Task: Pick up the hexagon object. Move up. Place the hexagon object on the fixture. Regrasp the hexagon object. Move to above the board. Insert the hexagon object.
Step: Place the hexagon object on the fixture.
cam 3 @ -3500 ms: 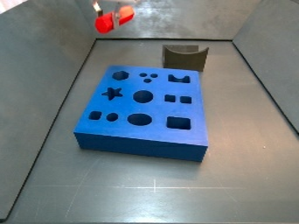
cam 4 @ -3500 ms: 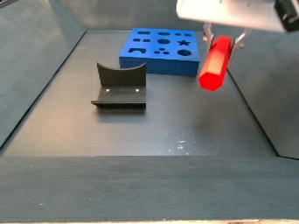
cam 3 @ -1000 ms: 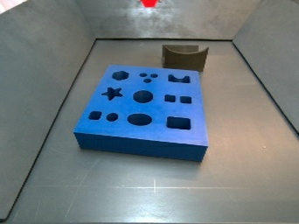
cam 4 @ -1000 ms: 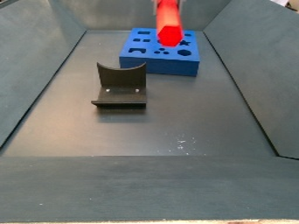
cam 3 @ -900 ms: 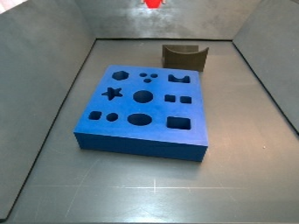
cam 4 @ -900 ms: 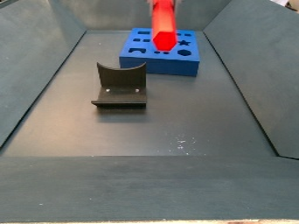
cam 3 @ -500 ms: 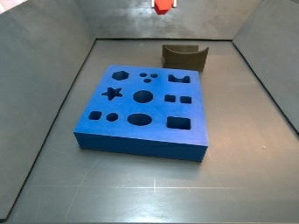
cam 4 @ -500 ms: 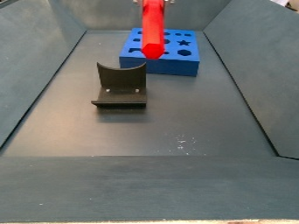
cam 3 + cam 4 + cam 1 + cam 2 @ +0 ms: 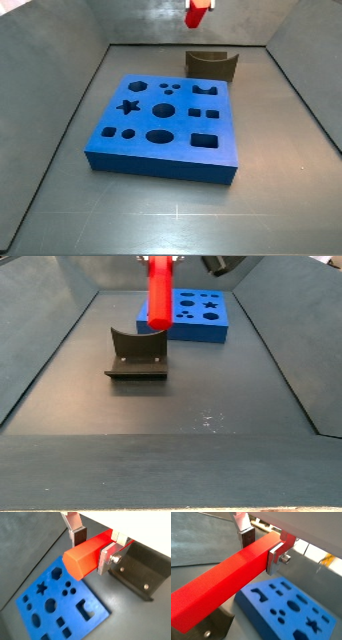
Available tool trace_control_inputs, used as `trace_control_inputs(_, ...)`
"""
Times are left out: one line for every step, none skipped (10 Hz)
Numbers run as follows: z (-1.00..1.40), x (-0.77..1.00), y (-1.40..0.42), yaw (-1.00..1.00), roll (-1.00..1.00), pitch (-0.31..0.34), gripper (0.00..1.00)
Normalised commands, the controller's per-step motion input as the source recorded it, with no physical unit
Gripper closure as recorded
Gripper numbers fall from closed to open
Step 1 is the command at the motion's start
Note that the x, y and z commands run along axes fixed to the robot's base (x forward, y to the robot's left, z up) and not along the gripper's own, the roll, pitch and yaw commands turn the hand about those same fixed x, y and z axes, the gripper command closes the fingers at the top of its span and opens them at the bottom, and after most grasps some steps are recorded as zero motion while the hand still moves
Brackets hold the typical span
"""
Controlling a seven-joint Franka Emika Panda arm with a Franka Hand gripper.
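The hexagon object [image 9: 85,556] is a bright red long peg, and my gripper [image 9: 92,544] is shut on it near one end. In both wrist views the silver fingers [image 9: 276,554] clamp its sides. In a side view the peg [image 9: 159,291] hangs upright, high over the floor, just above and behind the fixture [image 9: 136,353]. Only its lower end [image 9: 198,12] shows in a side view, above the fixture [image 9: 211,64]. The blue board [image 9: 163,125] with its shaped holes lies flat on the floor, beside the fixture and apart from the peg.
Sloping grey walls [image 9: 54,346] close the bin on all sides. The board [image 9: 194,314] sits near the far wall in a side view. Bare dark floor [image 9: 201,396] lies in front of the fixture.
The gripper has carried the red peg sideways, from beside the board toward the fixture. The peg stays high and has turned upright. Board and fixture have not moved.
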Motion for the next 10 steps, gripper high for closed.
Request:
trace_control_inputs(-0.03, 0.67, 0.04, -0.1, -1.0, 0.126, 1.0)
trace_control_inputs(-0.02, 0.58, 0.04, -0.13, -1.0, 0.14, 1.0)
trace_control_inputs(-0.03, 0.53, 0.04, -0.14, -0.92, 0.137, 1.0)
trace_control_inputs(-0.02, 0.45, 0.05, -0.16, -0.69, 0.11, 1.0)
trace_control_inputs(-0.02, 0.39, 0.05, -0.17, -0.52, 0.087, 1.0)
trace_control_inputs(-0.02, 0.31, 0.05, -0.17, -0.3, 0.059, 1.0)
trace_control_inputs(-0.01, 0.24, 0.03, -0.16, -0.2, 0.037, 1.0)
trace_control_inputs(-1.0, 0.13, 0.13, -0.14, -0.17, 0.016, 1.0)
trace_control_inputs(-1.0, 0.1, 0.13, -0.14, -0.17, 0.009, 1.0)
trace_control_inputs(-1.0, 0.12, 0.12, -0.13, -0.16, -0.02, 1.0)
